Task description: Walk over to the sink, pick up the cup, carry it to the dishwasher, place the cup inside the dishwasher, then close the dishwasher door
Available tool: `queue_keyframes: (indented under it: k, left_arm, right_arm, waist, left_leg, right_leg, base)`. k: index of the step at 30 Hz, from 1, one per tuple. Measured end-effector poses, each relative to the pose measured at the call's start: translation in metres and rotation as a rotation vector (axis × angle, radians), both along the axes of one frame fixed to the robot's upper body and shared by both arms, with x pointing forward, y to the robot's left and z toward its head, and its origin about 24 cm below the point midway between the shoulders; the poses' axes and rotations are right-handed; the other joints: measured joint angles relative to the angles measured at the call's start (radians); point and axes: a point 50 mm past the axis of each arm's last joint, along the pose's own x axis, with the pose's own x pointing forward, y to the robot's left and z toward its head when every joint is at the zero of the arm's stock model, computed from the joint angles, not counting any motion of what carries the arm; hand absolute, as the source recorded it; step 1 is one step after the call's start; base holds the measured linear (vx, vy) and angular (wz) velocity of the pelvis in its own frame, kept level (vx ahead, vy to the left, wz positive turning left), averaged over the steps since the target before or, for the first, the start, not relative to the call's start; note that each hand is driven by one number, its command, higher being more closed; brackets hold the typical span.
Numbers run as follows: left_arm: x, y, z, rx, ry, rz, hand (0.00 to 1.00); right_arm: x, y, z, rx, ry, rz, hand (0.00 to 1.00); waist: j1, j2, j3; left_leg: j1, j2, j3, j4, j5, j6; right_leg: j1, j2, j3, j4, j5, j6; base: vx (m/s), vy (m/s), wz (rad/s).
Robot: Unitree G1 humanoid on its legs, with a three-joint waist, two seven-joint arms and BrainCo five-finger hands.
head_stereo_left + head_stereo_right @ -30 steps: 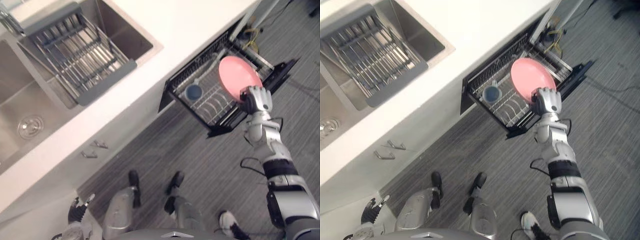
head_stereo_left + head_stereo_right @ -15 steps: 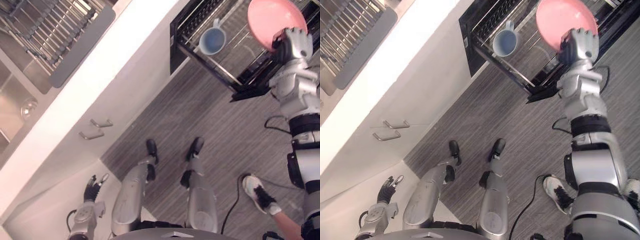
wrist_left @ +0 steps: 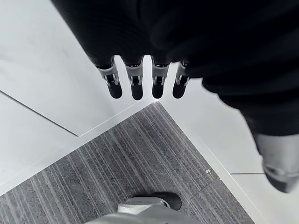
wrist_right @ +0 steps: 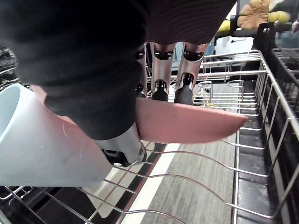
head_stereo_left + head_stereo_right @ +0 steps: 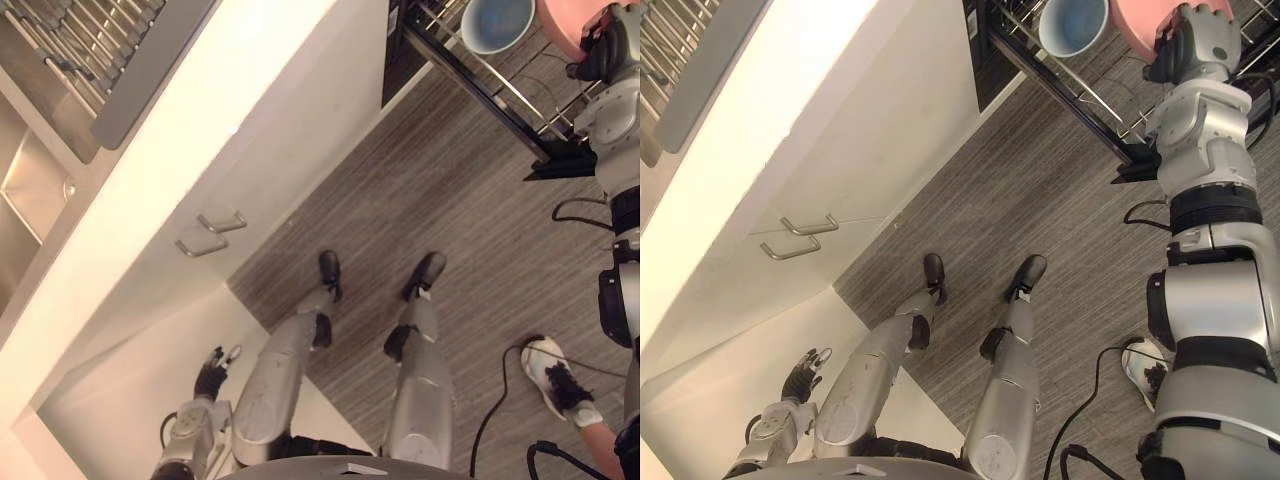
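Right hand, at one o'clock, pinches a pink plate over the dishwasher rack, the blue cup lying in it at the plate's nine o'clock; best lower the plate edge-first between wires, clear of the cup; left hand hangs, fingers straight.

Right hand: positioned far right, over the open dishwasher. My fingers grip the near rim of the pink plate. The light-blue cup sits in the wire rack, just left of the plate. Left hand: positioned near left, beside the white cabinet, with my fingers relaxed and holding nothing. The cabinet front carries two handles below the white counter. A person's shoe rests on the grey floor, near right.
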Motion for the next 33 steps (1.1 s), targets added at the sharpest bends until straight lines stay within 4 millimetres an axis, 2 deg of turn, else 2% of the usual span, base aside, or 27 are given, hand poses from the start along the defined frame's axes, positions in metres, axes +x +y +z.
queue_keyframes:
  k: [6,13,17,22,23,26,28,29,31,33]
  left_arm:
    - [0.008,-0.004,0.007,-0.024,-0.055,-0.019,0.00]
    - [0.012,-0.007,0.012,-0.040,-0.099,-0.031,0.00]
    - [0.012,-0.009,0.012,-0.060,-0.109,-0.020,0.00]
    - [0.004,-0.008,0.010,-0.063,-0.104,-0.011,0.00]
    - [0.002,-0.008,0.010,-0.062,-0.104,-0.009,0.00]
    - [-0.002,-0.006,0.008,-0.061,-0.097,0.000,0.00]
    - [-0.007,-0.005,0.005,-0.061,-0.084,0.018,0.00]
    - [-0.009,-0.004,0.004,-0.060,-0.076,0.028,0.00]
    - [-0.016,0.000,0.000,-0.054,-0.049,0.051,0.00]
    - [-0.021,0.001,-0.003,-0.049,-0.029,0.062,0.00]
  right_arm:
    - [-0.001,0.000,0.004,0.034,-0.018,0.002,0.00]
    - [-0.004,-0.001,0.010,0.031,-0.044,0.026,0.00]
    - [-0.009,-0.007,0.014,0.141,-0.099,0.064,0.00]
    - [-0.026,-0.024,0.027,0.355,-0.332,0.133,0.00]
    - [-0.028,-0.027,0.026,0.397,-0.367,0.143,0.00]
    - [-0.041,-0.051,0.006,0.631,-0.507,0.159,0.00]
    - [-0.053,-0.075,-0.021,0.821,-0.583,0.135,0.00]
    - [-0.055,-0.080,-0.028,0.873,-0.603,0.135,1.00]
    - [-0.063,-0.094,-0.058,1.090,-0.685,0.149,1.00]
    - [-0.065,-0.097,-0.080,1.234,-0.721,0.174,1.00]
  waist:
    - [0.008,0.006,-0.004]
    - [0.000,0.018,-0.012]
    - [-0.021,0.019,-0.013]
    - [-0.065,0.019,-0.013]
    - [-0.068,0.019,-0.013]
    - [-0.085,0.017,-0.014]
    - [-0.099,0.012,-0.021]
    - [-0.105,0.009,-0.026]
    - [-0.125,0.002,-0.031]
    - [-0.137,-0.004,-0.048]
  left_leg:
    - [0.028,-0.004,-0.015,-0.071,0.046,-0.009]
    - [0.086,-0.005,-0.028,-0.142,0.084,-0.022]
    - [0.148,-0.006,-0.036,-0.161,0.086,-0.020]
    - [0.222,-0.005,-0.058,-0.178,0.084,-0.023]
    - [0.231,-0.004,-0.058,-0.179,0.082,-0.024]
    - [0.277,-0.002,-0.058,-0.195,0.081,-0.025]
    - [0.294,0.000,-0.052,-0.196,0.075,-0.026]
    - [0.296,0.000,-0.050,-0.196,0.074,-0.027]
    - [0.319,0.003,-0.030,-0.196,0.066,-0.027]
    - [0.324,0.005,-0.018,-0.197,0.060,-0.028]
  right_leg:
    - [-0.021,-0.009,-0.016,0.057,-0.033,0.000]
    - [-0.004,-0.008,-0.024,0.089,-0.063,-0.011]
    - [0.064,0.002,-0.028,0.057,-0.052,0.000]
    - [0.168,0.020,-0.050,-0.008,-0.040,-0.003]
    - [0.179,0.021,-0.050,-0.013,-0.037,0.000]
    - [0.222,0.029,-0.047,-0.027,-0.034,0.008]
    - [0.237,0.031,-0.041,-0.029,-0.038,0.013]
    - [0.237,0.032,-0.038,-0.029,-0.039,0.014]
    - [0.252,0.034,-0.022,-0.028,-0.042,0.017]
    - [0.250,0.037,-0.013,-0.029,-0.045,0.020]
  base:
    - [0.01,0.032,0.08]
    - [0.02,0.008,0.01]
    - [0.03,0.003,-0.02]
    - [0.05,-0.011,0.04]
    - [0.07,-0.036,-0.04]
    - [0.07,-0.040,-0.05]
    - [0.07,-0.045,-0.09]
    - [0.07,-0.050,-0.17]
    - [0.08,-0.047,-0.22]
    - [0.08,-0.048,-0.22]
